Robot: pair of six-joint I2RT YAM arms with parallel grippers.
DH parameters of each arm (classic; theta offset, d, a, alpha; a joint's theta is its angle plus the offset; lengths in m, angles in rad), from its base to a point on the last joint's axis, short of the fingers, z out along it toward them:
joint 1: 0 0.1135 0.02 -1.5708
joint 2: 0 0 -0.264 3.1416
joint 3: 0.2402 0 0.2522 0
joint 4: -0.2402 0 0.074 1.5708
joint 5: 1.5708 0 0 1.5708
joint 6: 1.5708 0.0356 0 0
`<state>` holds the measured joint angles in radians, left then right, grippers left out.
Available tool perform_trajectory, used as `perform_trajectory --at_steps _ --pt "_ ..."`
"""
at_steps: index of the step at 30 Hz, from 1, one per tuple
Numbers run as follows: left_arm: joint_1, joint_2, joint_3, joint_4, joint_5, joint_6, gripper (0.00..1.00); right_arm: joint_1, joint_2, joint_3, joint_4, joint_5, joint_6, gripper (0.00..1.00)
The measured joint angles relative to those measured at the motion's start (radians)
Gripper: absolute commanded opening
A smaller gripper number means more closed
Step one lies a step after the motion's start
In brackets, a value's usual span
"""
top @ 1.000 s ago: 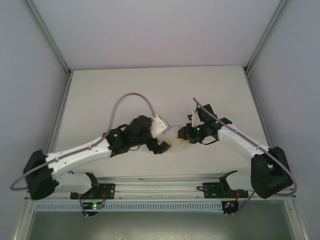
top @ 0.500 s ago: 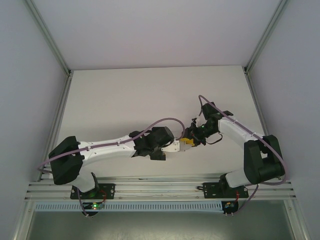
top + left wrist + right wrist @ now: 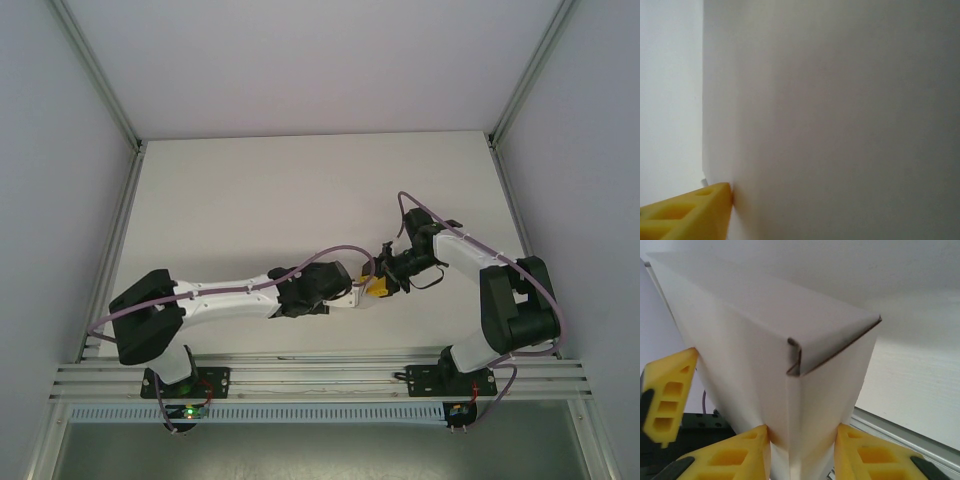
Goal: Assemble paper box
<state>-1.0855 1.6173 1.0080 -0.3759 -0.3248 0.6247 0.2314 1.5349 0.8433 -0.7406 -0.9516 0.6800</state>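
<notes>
Paper box [image 3: 790, 365], a small carton of thin white card, is between the 2 grippers over the tabletop [image 3: 250, 190], close to its near edge and a little right of the middle; whether it touches the surface cannot be told. In the right wrist view it is a folded rectangular body with sharp creases. Its upper end is closed by a panel, and the corner flap [image 3: 796, 359] there gapes slightly, leaving a dark slit along the edge. The right gripper [image 3: 801, 435] is clamped on the box: its 2 yellow fingers [image 3: 735, 457] press opposite faces at the lower end, with card filling the gap between them. The left gripper [image 3: 365, 294] reaches in from the left and meets the right one tip to tip. 1 of its yellow fingers [image 3: 670, 395] lies just beside the box's left face. In the left wrist view the same kind of pad [image 3: 695, 210] touches the edge of a broad white card wall. Its other finger is hidden, so I cannot tell whether this gripper is gripping the box or merely resting against it. A metal rail [image 3: 900, 432] runs behind the box at the tabletop's near edge.
</notes>
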Motion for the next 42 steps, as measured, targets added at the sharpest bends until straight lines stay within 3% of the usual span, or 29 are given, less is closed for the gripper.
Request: perform_trajectory --at_steps 4,6,7,8,9,17,21,24,28,33,37,42 --pt "-0.001 0.002 0.0 0.005 -0.002 0.003 0.41 0.0 0.0 -0.001 -0.001 0.001 0.003 0.4" --pt "-0.001 0.002 0.0 0.009 -0.006 0.01 0.41 0.0 0.0 -0.001 -0.003 0.001 0.003 0.47" --pt "-0.001 0.002 0.0 0.013 -0.007 0.013 0.4 0.0 0.0 -0.001 -0.004 0.0 0.005 0.58" --pt "-0.001 0.002 -0.001 0.018 -0.009 0.015 0.39 0.0 0.0 -0.001 -0.007 -0.003 0.005 0.91" --pt "-0.001 0.002 -0.001 0.025 -0.009 0.016 0.39 0.0 0.0 -0.001 -0.011 -0.009 0.002 0.98" --pt "-0.002 0.005 0.003 0.031 -0.008 0.011 0.37 -0.058 -0.098 -0.001 -0.04 0.046 -0.033 0.98" --pt "0.006 0.018 0.056 -0.053 0.036 -0.024 0.37 -0.111 -0.293 0.01 -0.06 0.207 -0.071 0.98" --pt "0.029 0.018 0.115 -0.132 0.138 -0.048 0.37 -0.135 -0.476 0.014 -0.024 0.353 -0.085 0.98" --pt "0.101 0.018 0.217 -0.268 0.321 -0.079 0.39 -0.145 -0.74 -0.044 0.203 0.433 -0.112 0.98" --pt "0.223 0.05 0.348 -0.445 0.511 -0.118 0.41 -0.141 -0.981 -0.244 0.575 0.382 -0.166 0.98" --pt "0.305 0.155 0.444 -0.589 0.624 -0.133 0.44 -0.062 -0.982 -0.314 0.696 0.328 -0.271 0.93" --pt "0.338 0.275 0.533 -0.729 0.711 -0.111 0.49 0.164 -0.845 -0.333 0.714 0.351 -0.466 0.9"
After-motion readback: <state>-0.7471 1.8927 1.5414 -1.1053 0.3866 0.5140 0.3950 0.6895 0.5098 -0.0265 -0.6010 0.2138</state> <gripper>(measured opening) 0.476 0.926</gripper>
